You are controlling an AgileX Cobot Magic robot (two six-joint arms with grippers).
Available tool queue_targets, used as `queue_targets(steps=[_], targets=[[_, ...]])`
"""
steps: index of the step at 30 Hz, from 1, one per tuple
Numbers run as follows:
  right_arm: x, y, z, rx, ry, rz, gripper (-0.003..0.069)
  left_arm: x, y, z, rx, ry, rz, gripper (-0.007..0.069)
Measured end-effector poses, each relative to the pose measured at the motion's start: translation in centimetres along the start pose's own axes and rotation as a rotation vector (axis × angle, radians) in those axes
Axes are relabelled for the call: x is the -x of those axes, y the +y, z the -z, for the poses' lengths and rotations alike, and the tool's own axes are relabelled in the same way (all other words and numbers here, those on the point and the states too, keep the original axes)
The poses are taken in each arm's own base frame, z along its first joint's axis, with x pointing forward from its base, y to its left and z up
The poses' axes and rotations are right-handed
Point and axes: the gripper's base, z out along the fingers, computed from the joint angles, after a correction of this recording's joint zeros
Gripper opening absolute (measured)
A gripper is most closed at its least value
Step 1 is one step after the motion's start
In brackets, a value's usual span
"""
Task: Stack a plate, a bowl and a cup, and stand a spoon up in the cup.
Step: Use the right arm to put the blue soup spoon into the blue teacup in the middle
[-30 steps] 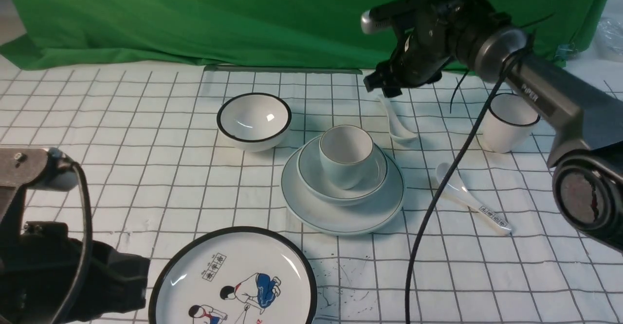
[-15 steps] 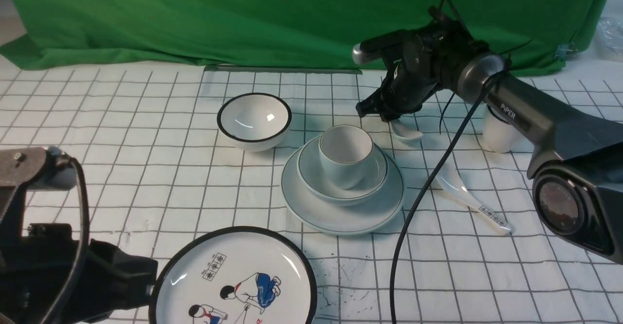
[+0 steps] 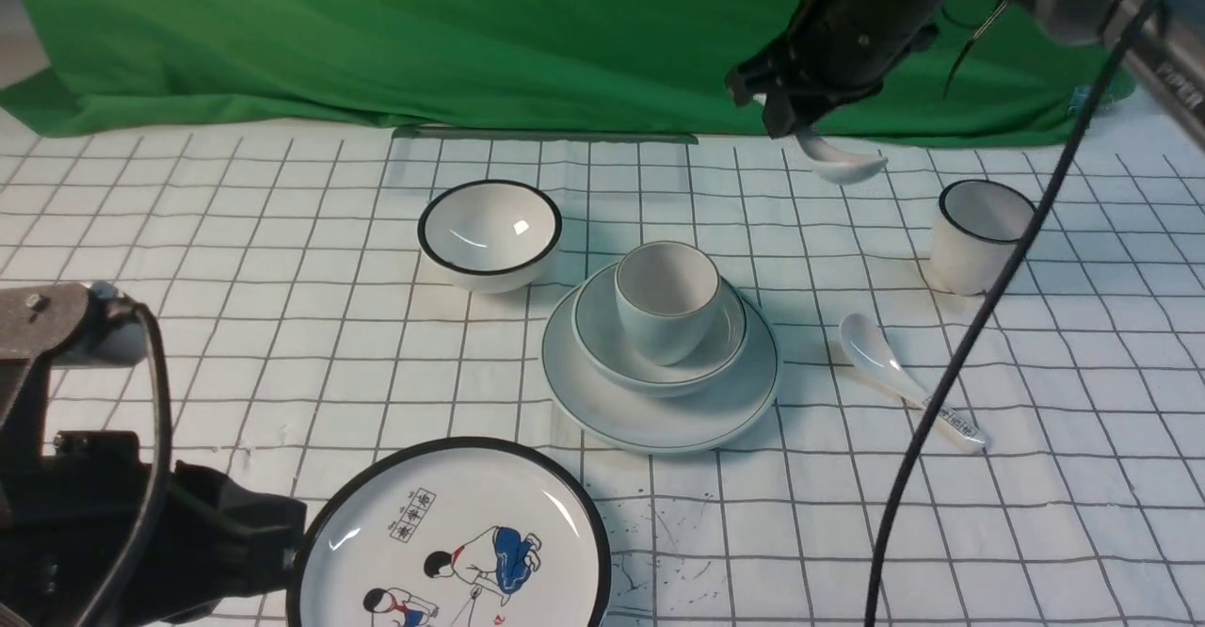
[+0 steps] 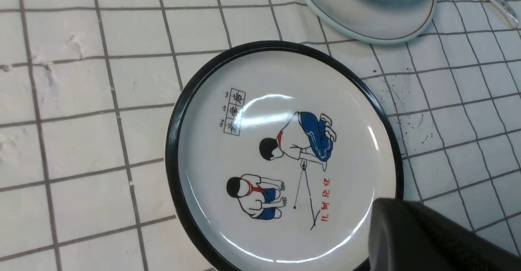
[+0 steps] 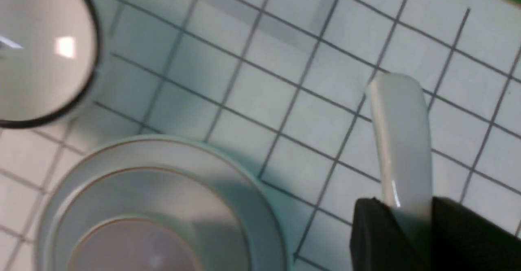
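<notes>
The pale grey-green plate (image 3: 659, 425) lies mid-table with the shallow bowl (image 3: 601, 335) on it and the handleless cup (image 3: 665, 314) upright in the bowl. High above the table's back right, my right gripper (image 3: 786, 117) is shut on the handle of the plain white spoon (image 3: 840, 166), whose scoop hangs below the fingers. In the right wrist view the spoon (image 5: 401, 136) sticks out between the dark fingers of that gripper (image 5: 411, 222), above the plate (image 5: 260, 189) and to one side of it. My left gripper (image 3: 235, 542) rests shut at the front left.
A black-rimmed plate with cartoon figures (image 3: 452, 542) sits at the front, next to the left gripper (image 4: 390, 222). Behind the stack on the left stands a white bowl with a black rim (image 3: 490, 232). A black-rimmed white cup (image 3: 979, 232) and a printed spoon (image 3: 894, 373) lie to the right. A black cable (image 3: 941, 401) hangs there.
My right gripper came down onto the plain spoon on the table, shut on its handle and lifted it up and back to the right. The left arm stayed put.
</notes>
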Motion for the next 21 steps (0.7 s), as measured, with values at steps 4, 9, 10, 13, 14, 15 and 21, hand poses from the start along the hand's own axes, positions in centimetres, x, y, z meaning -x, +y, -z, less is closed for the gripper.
queue_targets(steps=[4, 9, 10, 13, 14, 15, 21], targets=[[-0.2, 2.4, 3.7, 0.181, -0.074, 0.024, 0.0181, 0.0, 0.0, 0.0, 0.0, -0.002, -0.02, 0.0], [-1.2, 5.6, 4.7, 0.281, -0.191, 0.083, 0.0181, 0.0, 0.0, 0.0, 0.0, -0.002, -0.026, 0.0], [-1.5, 6.2, 4.4, 0.276, -0.232, 0.09, 0.0181, 0.0, 0.0, 0.0, 0.0, -0.002, -0.026, 0.0], [-2.3, 7.6, 3.3, 0.238, -0.358, 0.096, 0.0181, 0.0, 0.0, 0.0, 0.001, -0.002, -0.05, 0.0001], [-2.7, 7.9, 2.6, 0.215, -0.404, 0.099, 0.0181, 0.0, 0.0, 0.0, 0.002, -0.002, -0.057, 0.0001], [-3.0, 8.3, 2.2, 0.201, -0.433, 0.105, 0.0181, 0.0, 0.0, 0.0, 0.003, -0.002, -0.062, 0.0001], [-7.1, 9.9, -2.2, 0.015, -0.716, 0.116, 0.0181, 0.2, 0.1, 0.0, 0.013, -0.017, -0.092, 0.0001]])
